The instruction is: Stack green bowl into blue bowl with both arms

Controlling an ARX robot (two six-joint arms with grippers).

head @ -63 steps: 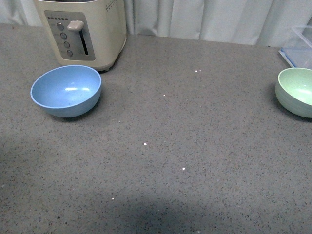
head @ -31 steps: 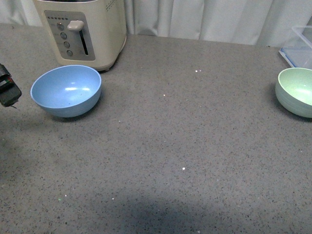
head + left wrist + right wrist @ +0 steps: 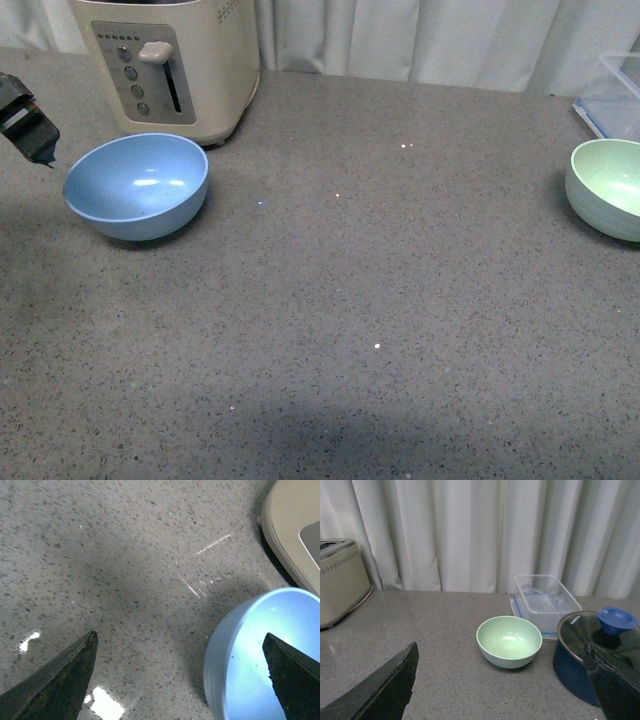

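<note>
Stacking has not begun: the green bowl [image 3: 607, 188] sits upright on the counter [image 3: 350, 300] at the far right edge of the front view. The blue bowl [image 3: 136, 186] sits upright well apart from it on the left, just in front of the toaster [image 3: 170, 62]. Both bowls are empty, and neither is gripped. The left hand [image 3: 179, 636] hangs over the counter just beside the blue bowl, on its outer side. Its fingers are spread wide and carry nothing; in its wrist view the bowl's rim lies near one fingertip, apparently without contact. The right hand [image 3: 500, 647] is out of the front view. Its wrist view shows the fingers equally wide and empty, facing the green bowl from some way off. A clear container [image 3: 545, 600] stands behind that bowl and a dark pot [image 3: 592, 655] beside it. By my reading almost the whole job is left. The right hand has yet to reach and take the green bowl, carry it across the bare middle of the counter, and lower it into the blue one. The left hand seems placed to steady the blue bowl.
</note>
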